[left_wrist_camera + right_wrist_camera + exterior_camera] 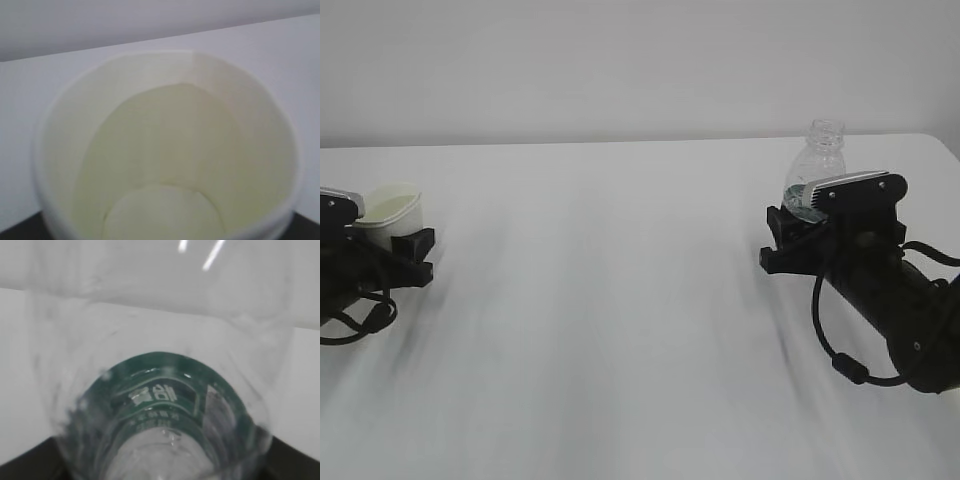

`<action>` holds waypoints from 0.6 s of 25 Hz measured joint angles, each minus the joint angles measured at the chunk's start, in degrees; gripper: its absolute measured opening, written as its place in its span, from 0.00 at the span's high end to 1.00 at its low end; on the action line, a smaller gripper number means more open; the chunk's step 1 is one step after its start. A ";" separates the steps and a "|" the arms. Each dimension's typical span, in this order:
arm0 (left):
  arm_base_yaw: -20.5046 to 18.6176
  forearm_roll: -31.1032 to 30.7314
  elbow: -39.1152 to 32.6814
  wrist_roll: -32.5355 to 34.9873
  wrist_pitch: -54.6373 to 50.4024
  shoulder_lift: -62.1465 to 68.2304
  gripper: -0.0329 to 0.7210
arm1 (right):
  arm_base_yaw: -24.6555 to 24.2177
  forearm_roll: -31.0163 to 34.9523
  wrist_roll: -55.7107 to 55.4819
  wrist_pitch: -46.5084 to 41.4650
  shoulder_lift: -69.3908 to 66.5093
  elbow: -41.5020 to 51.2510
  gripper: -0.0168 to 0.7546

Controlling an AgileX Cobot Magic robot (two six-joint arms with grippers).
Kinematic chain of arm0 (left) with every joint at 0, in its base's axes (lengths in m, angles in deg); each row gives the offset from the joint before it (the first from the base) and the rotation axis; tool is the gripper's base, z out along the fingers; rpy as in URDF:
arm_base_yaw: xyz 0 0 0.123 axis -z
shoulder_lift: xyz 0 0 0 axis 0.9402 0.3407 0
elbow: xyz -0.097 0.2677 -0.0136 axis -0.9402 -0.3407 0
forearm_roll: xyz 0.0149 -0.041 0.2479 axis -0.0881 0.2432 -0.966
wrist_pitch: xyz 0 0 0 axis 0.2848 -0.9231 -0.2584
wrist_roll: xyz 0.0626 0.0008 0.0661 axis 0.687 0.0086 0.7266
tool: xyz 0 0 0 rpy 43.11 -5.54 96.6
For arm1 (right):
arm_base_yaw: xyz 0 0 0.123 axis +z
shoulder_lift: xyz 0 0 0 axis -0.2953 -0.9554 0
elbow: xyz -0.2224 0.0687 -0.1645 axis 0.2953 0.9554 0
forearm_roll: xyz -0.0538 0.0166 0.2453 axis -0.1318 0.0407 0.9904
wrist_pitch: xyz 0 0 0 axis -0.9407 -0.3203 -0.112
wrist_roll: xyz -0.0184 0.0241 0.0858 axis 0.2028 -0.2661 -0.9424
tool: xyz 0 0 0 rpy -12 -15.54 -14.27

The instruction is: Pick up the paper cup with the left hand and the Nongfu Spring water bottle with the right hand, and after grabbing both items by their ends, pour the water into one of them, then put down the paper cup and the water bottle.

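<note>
The paper cup (pixel 390 210) sat at the far left of the white table (pixel 620 300), its lower part between the jaws of the left tool (pixel 405 245), which grasped it near the base. Seen from the left wrist, the cup (pixel 165 150) filled the view, upright, its inside pale and dry-looking. At the right, the Nongfu Spring water bottle (pixel 817 165) stood upright, uncapped, with the right tool (pixel 800 235) clenched around its lower body. In the right wrist view the bottle (pixel 160 390) showed a dark green label (pixel 160 385) with white print too blurred to read. The two things stood well apart, with bare table between them. The table's far edge ran just behind the bottle.
</note>
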 joint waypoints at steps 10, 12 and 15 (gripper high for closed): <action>0.00 -1.09 0.88 0.56 0.00 1.62 0.39 | 0.00 0.00 0.00 0.05 0.00 0.00 0.39; 0.00 -1.33 1.12 0.56 0.00 1.97 0.39 | 0.00 0.00 0.00 0.05 0.00 0.00 0.39; 0.00 -1.45 1.34 0.56 0.00 1.97 0.39 | 0.00 0.00 0.00 0.05 0.00 0.00 0.39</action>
